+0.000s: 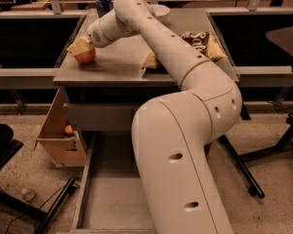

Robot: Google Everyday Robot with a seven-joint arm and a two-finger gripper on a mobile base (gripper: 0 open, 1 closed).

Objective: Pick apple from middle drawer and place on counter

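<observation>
The red-orange apple (86, 56) sits on the grey desk (117, 65), upper left, under the claw (82, 47); the middle drawer (112, 204) stands open, lower centre.

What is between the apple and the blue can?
The end effector and white wrist sit there, at the apple on the counter, seen in camera view.

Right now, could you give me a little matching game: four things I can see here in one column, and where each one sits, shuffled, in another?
Things:
1. apple
2. blue can
3. small orange fruit
4. gripper

Places:
A. in the cardboard box on the floor
B. at the back edge of the counter
C. on the counter's left side
D. right at the apple's top

Pairs: 1-C, 2-B, 3-A, 4-D.
</observation>
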